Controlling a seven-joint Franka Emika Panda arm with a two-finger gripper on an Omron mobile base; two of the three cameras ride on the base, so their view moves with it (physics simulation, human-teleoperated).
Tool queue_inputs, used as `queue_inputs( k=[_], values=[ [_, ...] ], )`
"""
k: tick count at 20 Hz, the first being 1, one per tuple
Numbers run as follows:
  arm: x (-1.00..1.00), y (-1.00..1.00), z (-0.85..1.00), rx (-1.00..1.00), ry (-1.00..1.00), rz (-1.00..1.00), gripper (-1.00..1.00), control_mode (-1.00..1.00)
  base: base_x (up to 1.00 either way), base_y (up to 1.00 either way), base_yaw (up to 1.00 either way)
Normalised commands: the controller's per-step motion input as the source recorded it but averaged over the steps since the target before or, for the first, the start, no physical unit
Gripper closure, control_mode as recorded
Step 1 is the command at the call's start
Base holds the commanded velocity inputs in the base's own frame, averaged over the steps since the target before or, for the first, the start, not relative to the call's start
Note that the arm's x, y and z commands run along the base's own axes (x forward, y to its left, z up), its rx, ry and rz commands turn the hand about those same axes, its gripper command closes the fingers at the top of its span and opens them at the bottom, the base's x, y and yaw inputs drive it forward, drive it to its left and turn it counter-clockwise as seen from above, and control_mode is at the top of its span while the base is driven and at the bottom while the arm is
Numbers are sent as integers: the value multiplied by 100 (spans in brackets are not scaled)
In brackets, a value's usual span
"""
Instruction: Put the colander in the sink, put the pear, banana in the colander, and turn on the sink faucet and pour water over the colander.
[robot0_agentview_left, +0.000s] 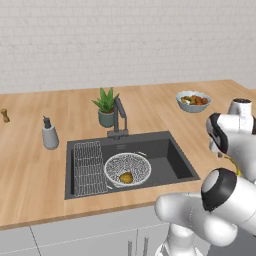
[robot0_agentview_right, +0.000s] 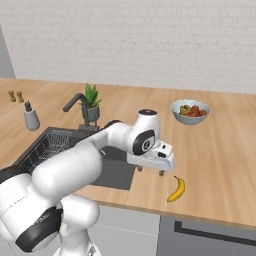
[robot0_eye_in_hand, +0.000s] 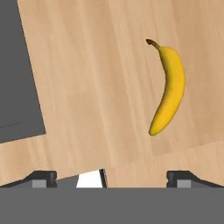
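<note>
I am seeing the curved bright yellow banana (robot0_eye_in_hand: 168, 89) lying on the light wooden counter (robot0_agentview_right: 220, 150), right of the dark grey sink (robot0_agentview_left: 170, 155). My two-finger gripper (robot0_agentview_right: 150, 171) is hovering beside it, jaws spread wide, empty. The yellow-brown pear (robot0_agentview_left: 126, 177) is sitting in the wire-mesh colander (robot0_agentview_left: 127, 168) in the sink.
</note>
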Motion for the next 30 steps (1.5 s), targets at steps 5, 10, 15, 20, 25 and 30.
queue_inputs(
  k=[5, 10, 15, 20, 25, 30],
  values=[
    [-33, -94, -34, 0, -1, -13, -100, -100, 0, 0, 0],
    [0, -61, -29, 0, 0, -3, -100, -100, 0, 0, 0],
    [13, -27, -27, 0, 0, 0, -100, -100, 0, 0, 0],
    [25, 0, -18, 0, 0, 0, -100, -100, 0, 0, 0],
    [23, -9, -17, 0, 0, 0, -100, -100, 0, 0, 0],
    [22, -17, -29, 0, -1, 0, -100, -100, 0, 0, 0]
  ],
)
